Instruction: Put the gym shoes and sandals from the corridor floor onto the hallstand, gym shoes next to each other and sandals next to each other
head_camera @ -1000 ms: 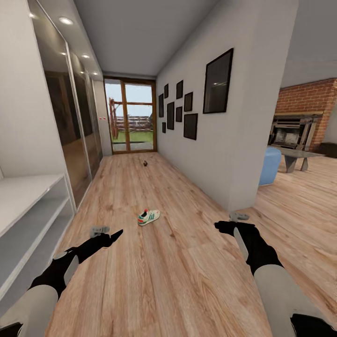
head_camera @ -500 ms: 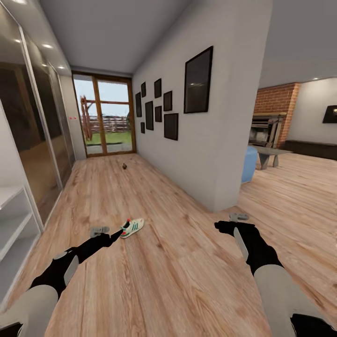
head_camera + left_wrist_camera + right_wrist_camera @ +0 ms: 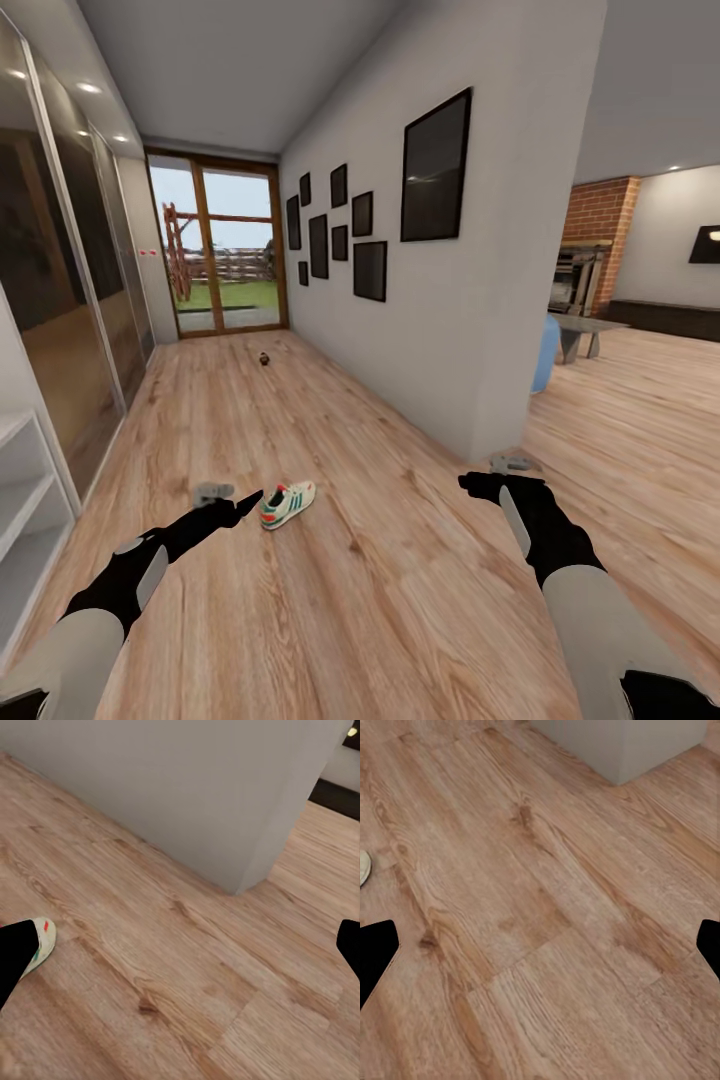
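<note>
One gym shoe (image 3: 287, 503), white with green stripes and a red-orange heel, lies on the corridor floor (image 3: 380, 600) just right of my left gripper (image 3: 232, 494). That gripper is open and holds nothing. In the left wrist view the gym shoe (image 3: 43, 940) peeks out beside one black finger (image 3: 13, 960). My right gripper (image 3: 497, 473) hangs open over bare planks near the wall corner. Far down the corridor lies a small dark thing (image 3: 264, 359), perhaps a sandal. A pale open-shelf unit (image 3: 20, 490) stands at the left edge; I cannot tell if it is the hallstand.
A grey wall with black picture frames (image 3: 435, 180) runs along the right of the corridor and ends in a corner (image 3: 490, 440). Mirrored sliding doors (image 3: 70, 330) line the left. A glass door (image 3: 215, 250) closes the far end. A living room with a brick fireplace (image 3: 595, 250) opens at right.
The whole picture has shifted as the camera turned and moved, so the shelf unit slid towards the left edge. The gym shoe now sits close by my left gripper. Both arms keep their pose.
</note>
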Tool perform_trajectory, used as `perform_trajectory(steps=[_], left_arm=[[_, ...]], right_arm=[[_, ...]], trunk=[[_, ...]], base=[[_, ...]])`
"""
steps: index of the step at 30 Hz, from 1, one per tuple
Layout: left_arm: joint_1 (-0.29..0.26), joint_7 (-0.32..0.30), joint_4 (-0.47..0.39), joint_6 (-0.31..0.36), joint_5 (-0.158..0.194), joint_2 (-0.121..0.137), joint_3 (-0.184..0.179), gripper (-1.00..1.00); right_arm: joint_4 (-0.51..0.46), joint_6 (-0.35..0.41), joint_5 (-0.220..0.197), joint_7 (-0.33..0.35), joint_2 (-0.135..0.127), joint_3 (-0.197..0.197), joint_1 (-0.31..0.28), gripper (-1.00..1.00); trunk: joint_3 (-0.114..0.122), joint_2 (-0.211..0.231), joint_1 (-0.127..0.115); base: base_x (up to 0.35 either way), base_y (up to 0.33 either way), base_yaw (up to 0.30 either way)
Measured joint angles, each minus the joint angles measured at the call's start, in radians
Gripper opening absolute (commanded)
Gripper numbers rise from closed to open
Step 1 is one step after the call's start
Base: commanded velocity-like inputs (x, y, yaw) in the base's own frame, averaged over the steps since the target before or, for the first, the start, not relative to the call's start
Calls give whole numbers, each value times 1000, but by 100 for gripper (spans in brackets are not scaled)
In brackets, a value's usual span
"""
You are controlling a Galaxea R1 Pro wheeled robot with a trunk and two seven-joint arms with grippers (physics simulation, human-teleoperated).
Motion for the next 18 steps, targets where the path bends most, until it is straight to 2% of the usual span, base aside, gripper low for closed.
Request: perform_trajectory(steps=[18], left_arm=[[0,0,0,0,0,0,0,100]], right_arm=[[1,0,0,0,0,0,0,100]], trunk=[[0,0,0]], base=[[272,237,0]])
